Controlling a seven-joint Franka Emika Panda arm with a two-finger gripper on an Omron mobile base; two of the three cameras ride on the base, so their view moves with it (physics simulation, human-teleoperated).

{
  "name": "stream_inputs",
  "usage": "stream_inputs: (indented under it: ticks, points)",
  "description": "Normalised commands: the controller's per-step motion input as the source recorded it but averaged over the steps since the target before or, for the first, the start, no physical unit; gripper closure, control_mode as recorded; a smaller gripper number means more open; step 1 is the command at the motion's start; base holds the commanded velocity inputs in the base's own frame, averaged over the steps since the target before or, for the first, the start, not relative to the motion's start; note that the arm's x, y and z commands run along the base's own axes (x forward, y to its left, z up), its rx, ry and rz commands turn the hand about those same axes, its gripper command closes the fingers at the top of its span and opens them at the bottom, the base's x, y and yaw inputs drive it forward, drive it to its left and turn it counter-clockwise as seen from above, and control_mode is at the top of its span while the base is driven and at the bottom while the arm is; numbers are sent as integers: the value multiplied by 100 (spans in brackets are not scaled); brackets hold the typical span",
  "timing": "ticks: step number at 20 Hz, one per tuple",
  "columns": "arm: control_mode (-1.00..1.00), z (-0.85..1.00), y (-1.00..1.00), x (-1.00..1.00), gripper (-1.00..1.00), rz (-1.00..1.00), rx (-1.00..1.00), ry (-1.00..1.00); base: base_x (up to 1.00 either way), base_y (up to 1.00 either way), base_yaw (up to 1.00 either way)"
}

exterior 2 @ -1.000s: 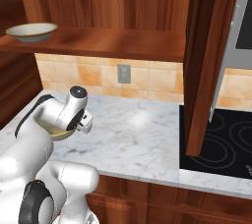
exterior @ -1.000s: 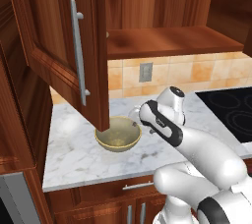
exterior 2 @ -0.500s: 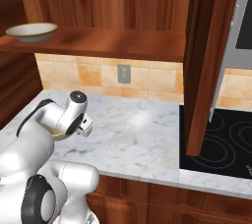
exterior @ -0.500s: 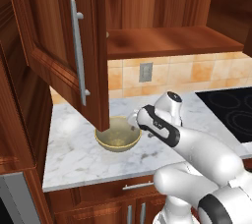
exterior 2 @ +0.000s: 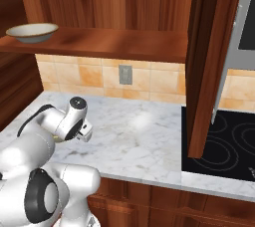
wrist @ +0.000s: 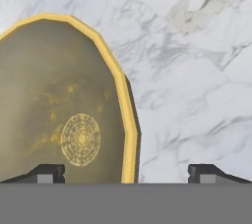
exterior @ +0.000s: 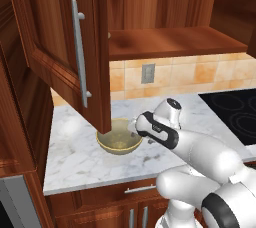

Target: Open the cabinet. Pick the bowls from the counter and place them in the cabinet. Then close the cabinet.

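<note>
A deep olive-tan bowl (exterior: 119, 140) with a yellow rim sits on the white marble counter (exterior: 75, 157), just under the corner of the open left cabinet door (exterior: 55, 37). My gripper (wrist: 125, 175) hovers close over the bowl's (wrist: 59, 105) right edge. It is open: one fingertip (wrist: 47, 174) is over the bowl's inside and the other (wrist: 204, 174) over bare counter (wrist: 197, 70), so the rim lies between them. A shallower bowl (exterior 2: 32, 32) rests on the shelf (exterior 2: 109, 42) of the open cabinet. The white arm (exterior: 160, 132) reaches left and down to the counter bowl.
The right cabinet door (exterior 2: 209, 61) hangs open over the edge of the black stovetop (exterior 2: 224, 146). A tiled backsplash with an outlet (exterior 2: 125, 74) runs behind the counter (exterior 2: 144, 136). Lower cabinets with short handles (exterior: 140, 189) sit beneath.
The hand has moved down and to the left, closer to the bowl on the counter. The gripper has stayed open and neither bowl has moved.
</note>
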Motion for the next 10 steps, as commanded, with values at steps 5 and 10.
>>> stream_inputs:
  ticks: [5,10]
  points:
    - [-100,-24,5,11,-100,0,0,0,0,0,0]
    - [-100,-20,22,13,100,0,0,0,0,0,0]
